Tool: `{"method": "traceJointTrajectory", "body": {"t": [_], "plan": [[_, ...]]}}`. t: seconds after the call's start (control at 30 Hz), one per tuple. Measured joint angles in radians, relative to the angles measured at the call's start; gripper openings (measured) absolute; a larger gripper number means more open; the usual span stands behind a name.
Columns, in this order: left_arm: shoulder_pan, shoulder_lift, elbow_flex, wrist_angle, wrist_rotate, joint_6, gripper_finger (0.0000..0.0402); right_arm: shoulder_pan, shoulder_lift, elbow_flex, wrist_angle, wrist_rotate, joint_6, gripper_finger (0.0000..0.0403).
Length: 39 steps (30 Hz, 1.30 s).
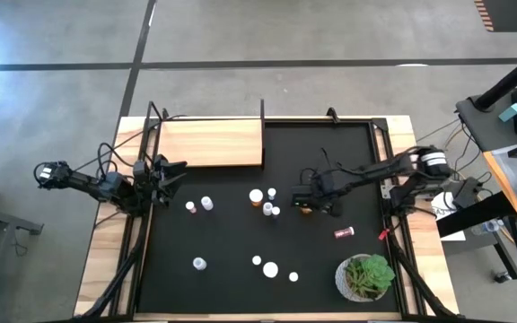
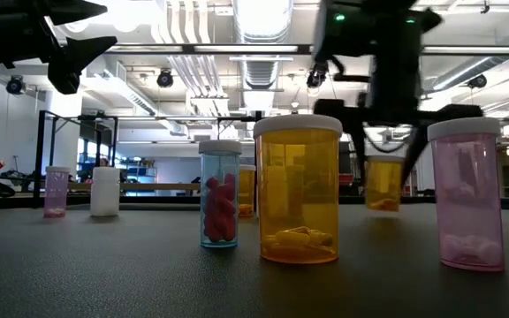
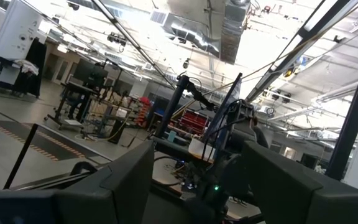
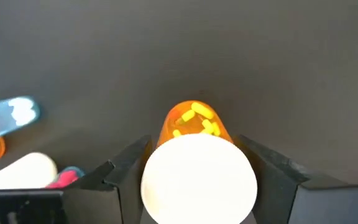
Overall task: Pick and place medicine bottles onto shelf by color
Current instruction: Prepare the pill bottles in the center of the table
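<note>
My right gripper (image 1: 305,203) stands over the middle of the black mat (image 1: 240,287), shut on an orange medicine bottle (image 4: 191,121) with a white cap. Other medicine bottles stand on their bases on the mat: a white one (image 1: 206,204), a pink one (image 1: 190,207), orange ones (image 1: 257,196) and several small white ones (image 1: 270,268). A dark red one (image 1: 344,232) lies on its side. The light-wood shelf (image 1: 209,142) sits at the mat's far left. My left gripper (image 1: 173,175) waits raised at the left edge, open, with nothing between its fingers (image 3: 123,180). My right gripper pinches the orange bottle at its upper end, one finger on each side of the white cap (image 4: 151,168). The fingers come from above, pointing steeply down. The bottle hangs a little tilted below them, its bottom (image 2: 383,205) close over the mat; whether it clears the mat, I cannot tell.
A green plant in a white pot (image 1: 366,276) stands at the mat's near right corner. In the low view a large orange bottle (image 2: 297,190), a clear one with red pills (image 2: 219,196) and a pink one (image 2: 467,194) stand near the camera. Thin black posts (image 1: 262,112) rise at the shelf's edges.
</note>
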<state>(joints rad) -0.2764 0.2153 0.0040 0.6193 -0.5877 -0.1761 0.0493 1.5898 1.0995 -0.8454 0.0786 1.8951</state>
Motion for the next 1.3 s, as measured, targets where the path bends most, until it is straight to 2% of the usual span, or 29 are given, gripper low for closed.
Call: {"method": "traceJointTrajectory", "body": {"t": [0.23,0.43,0.87,1.3], "plan": [[0.000,0.000,0.000,0.000,0.000,0.000,0.0228,-0.059,0.148,0.188,-0.068,-0.001,-0.189,0.0210],[0.000,0.000,0.000,0.000,0.000,0.000,0.0228,-0.093,0.207,0.300,-0.123,-0.007,-0.252,0.0210],[0.000,-0.001,0.000,0.000,0.000,0.000,0.0228,-0.097,0.210,0.495,-0.299,-0.007,-0.240,0.0210],[0.000,-0.001,0.000,0.000,0.000,0.000,0.0228,-0.066,0.213,0.549,-0.320,-0.001,-0.133,0.0210]]}}
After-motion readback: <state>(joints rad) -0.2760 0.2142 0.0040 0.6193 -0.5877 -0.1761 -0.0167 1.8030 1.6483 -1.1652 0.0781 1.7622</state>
